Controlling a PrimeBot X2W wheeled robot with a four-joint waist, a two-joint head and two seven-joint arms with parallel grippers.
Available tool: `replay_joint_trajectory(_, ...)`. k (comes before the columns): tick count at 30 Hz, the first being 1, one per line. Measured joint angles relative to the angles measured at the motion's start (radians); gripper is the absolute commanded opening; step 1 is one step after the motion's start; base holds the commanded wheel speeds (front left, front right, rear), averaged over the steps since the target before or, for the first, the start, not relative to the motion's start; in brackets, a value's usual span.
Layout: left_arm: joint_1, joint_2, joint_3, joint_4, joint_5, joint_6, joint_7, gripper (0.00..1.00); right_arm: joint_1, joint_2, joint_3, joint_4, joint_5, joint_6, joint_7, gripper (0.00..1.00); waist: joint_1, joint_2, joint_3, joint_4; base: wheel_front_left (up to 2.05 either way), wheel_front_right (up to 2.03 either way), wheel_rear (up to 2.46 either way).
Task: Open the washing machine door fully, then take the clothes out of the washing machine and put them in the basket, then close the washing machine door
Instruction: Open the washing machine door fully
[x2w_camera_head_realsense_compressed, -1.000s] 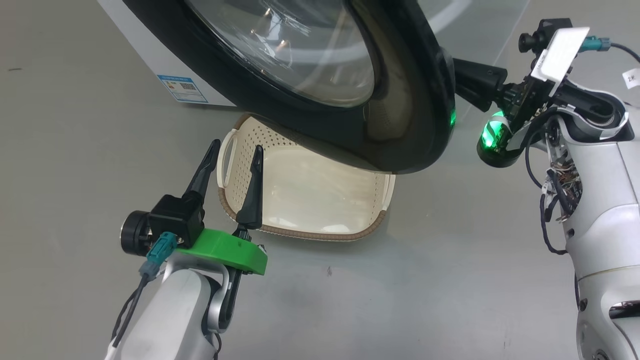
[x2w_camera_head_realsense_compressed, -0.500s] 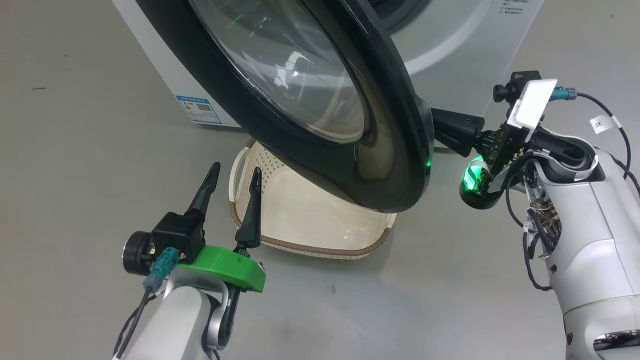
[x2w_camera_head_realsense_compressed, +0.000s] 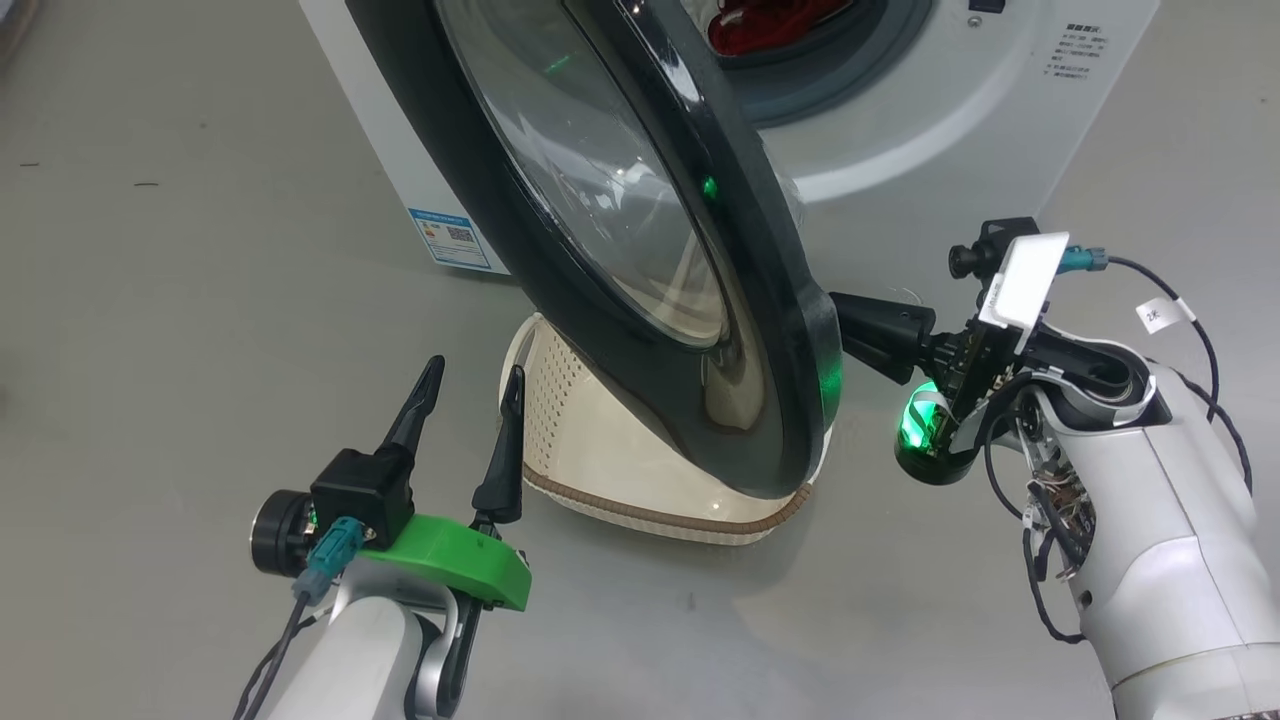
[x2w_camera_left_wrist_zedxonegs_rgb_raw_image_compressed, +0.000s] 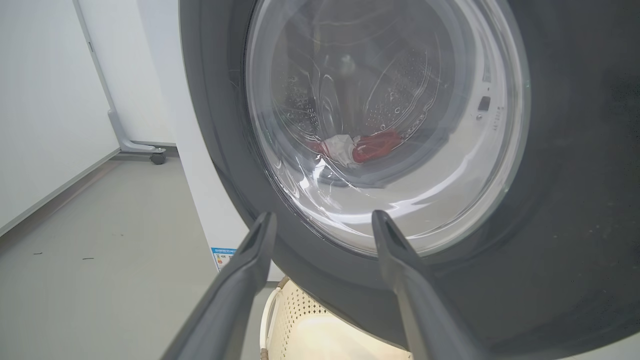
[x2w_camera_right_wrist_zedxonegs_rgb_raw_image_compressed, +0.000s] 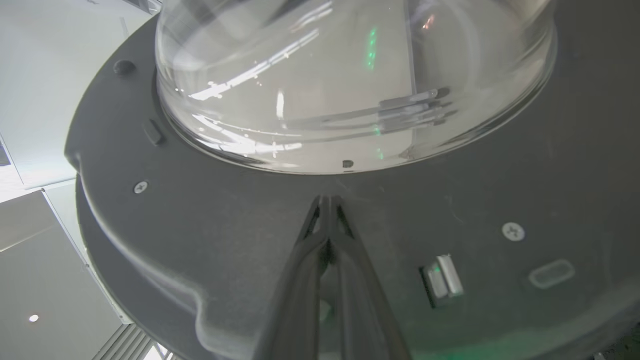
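The glossy black washing machine door (x2w_camera_head_realsense_compressed: 790, 330) stands part open, nearly edge-on, its glass bowl (x2w_camera_head_realsense_compressed: 600, 200) facing right. Red clothes (x2w_camera_head_realsense_compressed: 760, 25) lie in the white washing machine (x2w_camera_head_realsense_compressed: 900, 130); through the glass they show as clothes (x2w_camera_left_wrist_zedxonegs_rgb_raw_image_compressed: 372, 145). The cream basket (x2w_camera_head_realsense_compressed: 640, 470) sits on the floor under the door's lower edge. My right gripper (x2w_camera_right_wrist_zedxonegs_rgb_raw_image_compressed: 327, 200) is shut, its tips against the door's inner face (x2w_camera_right_wrist_zedxonegs_rgb_raw_image_compressed: 225, 210) just below the bowl; its fingers (x2w_camera_head_realsense_compressed: 880, 335) reach behind the door's rim. My left gripper (x2w_camera_head_realsense_compressed: 472, 372) is open and holds nothing, left of the basket, facing the door's front (x2w_camera_left_wrist_zedxonegs_rgb_raw_image_compressed: 550, 200).
A blue label sticker (x2w_camera_head_realsense_compressed: 450, 238) marks the machine's lower left corner. Grey floor (x2w_camera_head_realsense_compressed: 180, 300) stretches to the left and front. A wheeled stand foot (x2w_camera_left_wrist_zedxonegs_rgb_raw_image_compressed: 142, 148) stands by the white wall beyond the machine. The door's latch (x2w_camera_right_wrist_zedxonegs_rgb_raw_image_compressed: 442, 280) is right of my right fingers.
The camera has lifted, so the machine's opening and the clothes have come into view. The door has swung wider to the left with the right gripper against it. The left gripper stays open.
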Motion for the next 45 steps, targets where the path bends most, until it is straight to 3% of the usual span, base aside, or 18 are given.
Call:
replay_joint_trajectory(12, 0.019, 0.000, -0.001, 0.008, -0.001, -0.003, 0.000, 1.00, 0.074, 0.001, 0.117, -0.041, 0.126, 0.000, -0.023, 0.00, 0.0000, 0.0000, -0.032, 0.065, 0.00, 0.00, 0.00)
replay_joint_trajectory(28, 0.042, 0.001, 0.005, 0.007, -0.009, -0.003, 0.000, 1.00, 0.113, 0.001, 0.281, -0.112, 0.213, 0.000, -0.116, 0.00, 0.0000, 0.0000, -0.049, 0.128, 0.00, 0.00, 0.00)
replay_joint_trajectory(45, 0.061, 0.001, 0.024, -0.004, -0.016, -0.001, 0.000, 1.00, 0.118, 0.000, 0.371, -0.150, 0.256, 0.000, -0.203, 0.00, 0.0000, 0.0000, -0.052, 0.141, 0.00, 0.00, 0.00)
